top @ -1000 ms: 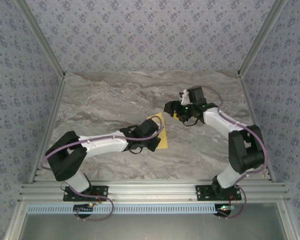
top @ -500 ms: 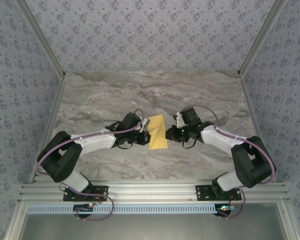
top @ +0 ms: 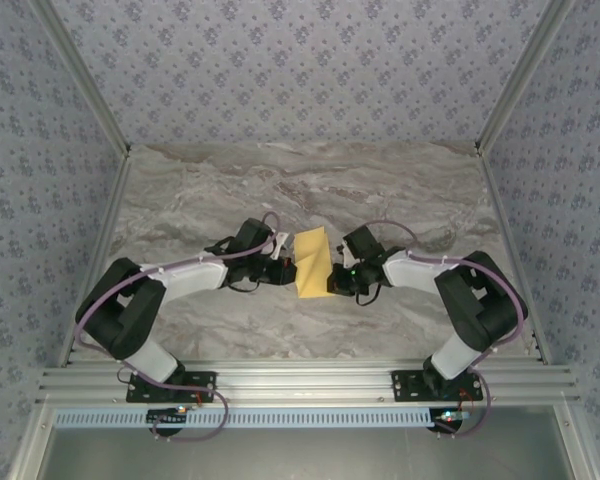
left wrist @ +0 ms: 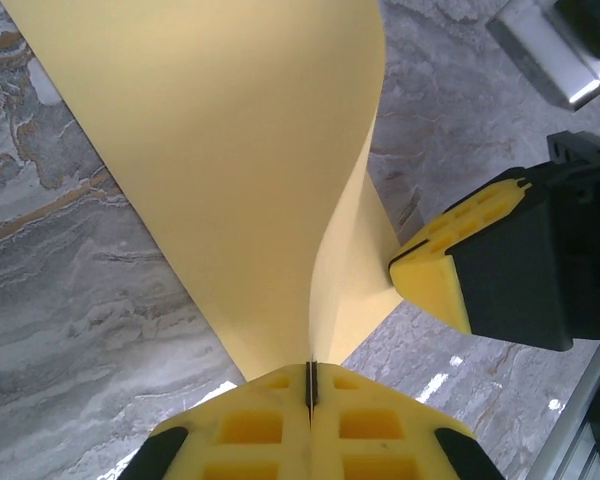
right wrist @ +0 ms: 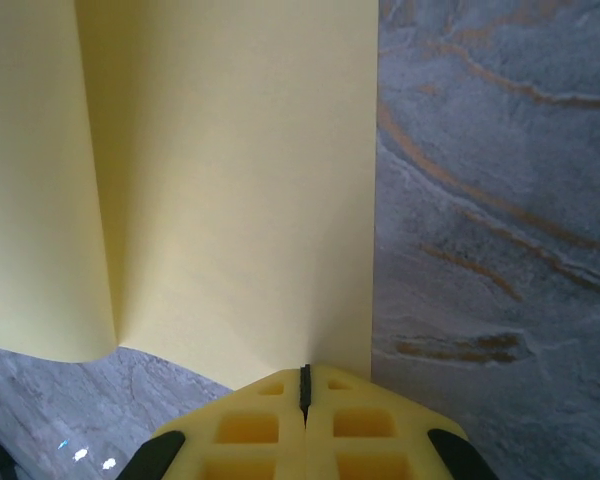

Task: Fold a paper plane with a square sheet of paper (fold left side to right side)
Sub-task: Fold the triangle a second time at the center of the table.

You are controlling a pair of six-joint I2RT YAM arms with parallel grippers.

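Observation:
The yellow-orange square sheet of paper [top: 313, 262] lies partly on the marble table between both grippers. It is doubled over in a soft bend, a bent sheet and not a paper plane. My left gripper [top: 288, 268] is shut on its left side, and the paper [left wrist: 230, 150] rises from the closed fingertips [left wrist: 311, 375]. My right gripper [top: 338, 275] is shut on the right side, its yellow fingers [left wrist: 435, 270] touching the sheet's edge. In the right wrist view the paper [right wrist: 230, 180] runs into the closed jaws of that gripper [right wrist: 303, 378].
The marble table [top: 200, 200] spreads behind and to both sides of the arms. Patterned walls with metal posts [top: 100, 110] enclose it on three sides. An aluminium rail [top: 300, 380] carrying the arm bases runs along the near edge.
The right arm swung in from the back right to the paper's right side and shut on it. The left gripper, still shut, shifted left and back with the paper.

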